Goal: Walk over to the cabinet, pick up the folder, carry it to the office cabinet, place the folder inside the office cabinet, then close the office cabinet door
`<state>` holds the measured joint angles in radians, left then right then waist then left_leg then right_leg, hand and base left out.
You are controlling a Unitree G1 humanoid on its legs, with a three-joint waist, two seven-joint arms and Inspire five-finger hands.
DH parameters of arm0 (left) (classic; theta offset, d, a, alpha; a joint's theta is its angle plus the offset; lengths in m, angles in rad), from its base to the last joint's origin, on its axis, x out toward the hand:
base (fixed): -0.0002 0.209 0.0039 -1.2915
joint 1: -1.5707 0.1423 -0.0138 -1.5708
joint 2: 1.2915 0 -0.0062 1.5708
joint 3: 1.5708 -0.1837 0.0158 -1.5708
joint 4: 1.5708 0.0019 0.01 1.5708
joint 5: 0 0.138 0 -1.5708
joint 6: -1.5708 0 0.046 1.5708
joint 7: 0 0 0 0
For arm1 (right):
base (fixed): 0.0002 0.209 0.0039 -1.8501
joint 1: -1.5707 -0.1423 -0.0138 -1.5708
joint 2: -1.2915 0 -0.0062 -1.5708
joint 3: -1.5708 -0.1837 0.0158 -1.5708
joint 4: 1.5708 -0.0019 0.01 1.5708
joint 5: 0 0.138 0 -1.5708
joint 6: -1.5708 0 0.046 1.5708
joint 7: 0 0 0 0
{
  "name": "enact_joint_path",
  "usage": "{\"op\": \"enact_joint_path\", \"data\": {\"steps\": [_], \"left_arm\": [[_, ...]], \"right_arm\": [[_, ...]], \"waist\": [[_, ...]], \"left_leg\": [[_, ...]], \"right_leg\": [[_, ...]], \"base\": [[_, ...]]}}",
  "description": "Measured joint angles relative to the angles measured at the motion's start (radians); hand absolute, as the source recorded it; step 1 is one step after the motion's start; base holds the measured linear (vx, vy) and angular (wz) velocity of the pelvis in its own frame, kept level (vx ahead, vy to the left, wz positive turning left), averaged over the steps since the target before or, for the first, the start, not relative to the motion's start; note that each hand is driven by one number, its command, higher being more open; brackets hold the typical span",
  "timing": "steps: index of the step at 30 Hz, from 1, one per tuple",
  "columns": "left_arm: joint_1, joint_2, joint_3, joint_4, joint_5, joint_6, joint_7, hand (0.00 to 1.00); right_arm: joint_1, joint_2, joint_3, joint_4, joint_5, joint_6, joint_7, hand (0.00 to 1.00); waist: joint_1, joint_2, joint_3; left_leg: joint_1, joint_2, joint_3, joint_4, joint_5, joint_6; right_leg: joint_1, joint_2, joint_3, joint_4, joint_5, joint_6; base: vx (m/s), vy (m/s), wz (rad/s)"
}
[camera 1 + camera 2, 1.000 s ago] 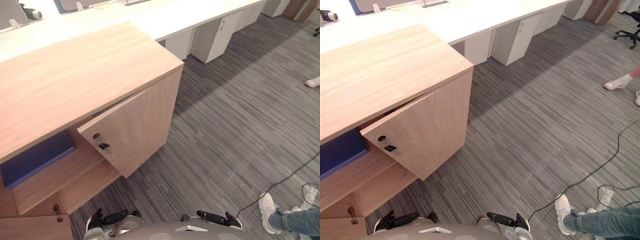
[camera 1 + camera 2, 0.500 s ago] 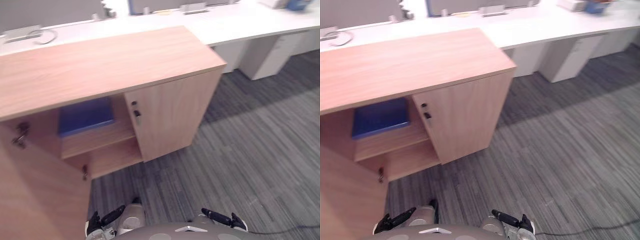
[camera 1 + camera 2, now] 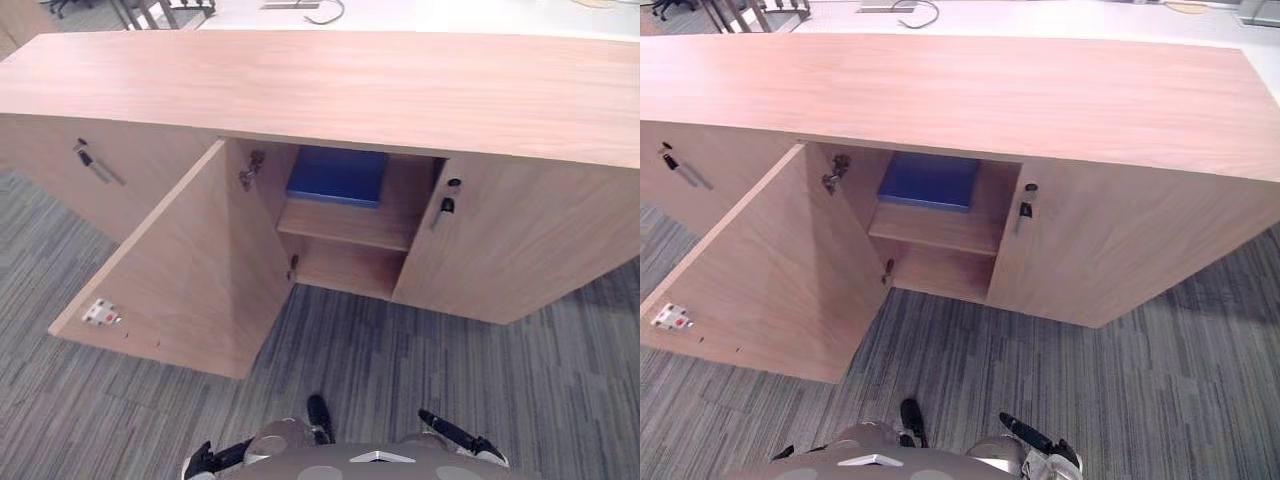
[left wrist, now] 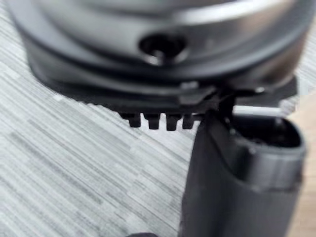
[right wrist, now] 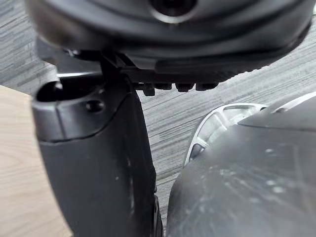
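A blue folder point(image 3: 337, 175) lies flat on the upper shelf inside the low wooden office cabinet point(image 3: 330, 85). The cabinet's left door point(image 3: 175, 275) stands swung wide open toward me. Its right door point(image 3: 525, 250) is closed, with a key in the lock point(image 3: 447, 205). My left hand point(image 3: 215, 460) and right hand point(image 3: 462, 441) hang low at the bottom edge, well short of the cabinet, fingers relaxed and holding nothing. The left wrist view shows the thumb point(image 4: 237, 187) over carpet; the right wrist view shows the thumb point(image 5: 94, 163) beside wood.
The open door juts out over the grey carpet point(image 3: 420, 360) on the front left. Another closed cabinet door with a handle point(image 3: 92, 162) lies further left. A white desk point(image 3: 420, 12) with cables runs behind the cabinet.
The whole picture has swung round, so the camera moved: the cabinet now faces me squarely with its open compartment in the middle. The folder stays on its shelf. Both hands still hang low.
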<state>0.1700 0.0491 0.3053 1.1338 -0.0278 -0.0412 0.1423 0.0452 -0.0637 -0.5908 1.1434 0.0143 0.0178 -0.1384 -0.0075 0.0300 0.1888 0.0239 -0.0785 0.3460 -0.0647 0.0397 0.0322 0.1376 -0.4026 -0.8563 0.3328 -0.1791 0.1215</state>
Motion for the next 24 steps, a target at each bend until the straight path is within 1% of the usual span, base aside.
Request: {"op": "enact_joint_path", "data": {"steps": [2,3,4,10,14,17,18,19,20,21,22,23,24], "left_arm": [[0.001,0.006,-0.017,0.000,0.000,0.000,-0.002,1.00],[0.001,0.006,-0.016,0.000,0.000,0.000,-0.003,1.00],[0.004,0.007,-0.016,0.000,-0.001,0.000,-0.003,1.00],[0.024,0.008,-0.013,0.006,-0.002,0.001,-0.003,1.00],[0.025,0.010,-0.012,0.007,-0.002,0.000,-0.005,1.00],[0.025,0.015,-0.015,0.007,0.000,0.000,-0.011,1.00],[0.025,0.016,-0.018,0.010,0.014,0.000,-0.017,1.00],[0.025,0.015,-0.024,0.010,0.028,0.000,-0.018,1.00],[0.025,0.017,-0.042,0.009,0.039,0.000,-0.019,1.00],[0.024,0.024,-0.078,0.003,0.040,0.000,-0.019,1.00],[0.015,0.030,-0.103,-0.005,0.045,-0.001,-0.018,1.00],[0.008,0.037,-0.103,-0.007,0.053,-0.001,-0.018,1.00],[-0.006,0.051,-0.101,-0.005,0.072,-0.002,-0.017,1.00]], "right_arm": [[0.005,0.000,-0.006,0.001,-0.002,0.010,0.001,1.00],[0.006,0.000,-0.006,0.001,-0.007,0.016,0.002,1.00],[0.005,0.000,-0.001,0.000,-0.008,0.017,0.002,1.00],[0.002,0.001,0.027,0.001,-0.007,0.017,0.003,1.00],[0.000,0.001,0.044,0.001,-0.007,0.017,0.002,1.00],[0.000,0.000,0.043,0.002,-0.018,0.019,0.002,1.00],[0.004,-0.004,0.044,0.001,-0.047,0.021,0.003,1.00],[0.007,-0.009,0.046,0.001,-0.047,0.022,0.003,1.00],[0.009,-0.015,0.049,0.000,-0.045,0.023,0.004,1.00],[0.012,-0.015,0.054,-0.005,-0.040,0.015,0.003,1.00],[0.000,-0.017,0.096,-0.015,-0.044,0.014,0.003,1.00],[-0.005,-0.016,0.118,-0.019,-0.044,0.014,0.003,1.00],[-0.012,-0.008,0.142,-0.019,-0.043,0.013,0.004,1.00]], "waist": [[-0.002,0.004,-0.001],[0.001,-0.001,0.000],[0.005,0.000,-0.001],[0.004,-0.007,-0.004],[0.005,-0.014,-0.010],[0.007,-0.016,-0.010],[0.004,-0.017,-0.013],[0.003,-0.013,-0.015],[0.001,-0.009,-0.015],[-0.005,-0.004,-0.017],[-0.011,0.003,-0.017],[-0.010,0.002,-0.015],[-0.008,-0.004,-0.012]], "left_leg": [[0.011,-0.012,-0.026,-0.025,0.014,0.001],[0.011,-0.015,-0.030,-0.025,0.014,0.001],[0.012,-0.019,-0.035,-0.025,0.015,0.001],[0.010,-0.027,-0.045,-0.025,0.015,0.002],[0.002,-0.032,-0.060,-0.025,0.018,0.009],[0.003,-0.042,-0.077,-0.025,0.014,0.023],[0.006,-0.056,-0.104,-0.025,0.006,0.034],[0.010,-0.062,-0.116,-0.024,0.004,0.049],[0.021,-0.070,-0.144,-0.024,-0.001,0.077],[0.030,-0.067,-0.182,-0.020,0.001,0.094],[0.034,-0.053,-0.219,-0.020,0.003,0.094],[0.033,-0.044,-0.239,-0.020,0.006,0.091],[0.029,-0.031,-0.276,-0.020,0.016,0.076]], "right_leg": [[0.020,-0.001,-0.024,-0.007,0.002,0.003],[0.024,-0.002,-0.027,-0.008,0.001,0.002],[0.029,-0.002,-0.030,-0.014,0.002,0.002],[0.033,0.002,-0.031,-0.022,0.004,0.003],[0.036,0.003,-0.042,-0.030,0.010,0.012],[0.049,-0.004,-0.060,-0.027,0.011,0.012],[0.064,-0.021,-0.071,0.011,0.007,0.005],[0.060,-0.036,-0.054,0.048,0.006,-0.007],[0.036,-0.058,0.022,0.129,-0.003,-0.069],[-0.034,-0.045,0.207,0.220,-0.030,-0.117],[-0.088,0.055,0.439,0.220,-0.076,-0.097],[-0.114,0.112,0.548,0.215,-0.096,-0.090],[-0.157,0.221,0.743,0.178,-0.115,-0.073]], "base": [[-0.04,0.056,0.38],[-0.02,0.037,0.30],[-0.01,0.032,0.13],[0.03,0.004,0.06],[0.08,-0.036,0.09],[0.11,-0.048,0.20],[0.13,-0.044,0.42],[0.16,-0.020,0.57],[0.15,0.002,0.69],[0.17,-0.015,0.91],[0.11,-0.054,0.90],[0.09,-0.127,1.02],[0.04,-0.095,0.85]]}}
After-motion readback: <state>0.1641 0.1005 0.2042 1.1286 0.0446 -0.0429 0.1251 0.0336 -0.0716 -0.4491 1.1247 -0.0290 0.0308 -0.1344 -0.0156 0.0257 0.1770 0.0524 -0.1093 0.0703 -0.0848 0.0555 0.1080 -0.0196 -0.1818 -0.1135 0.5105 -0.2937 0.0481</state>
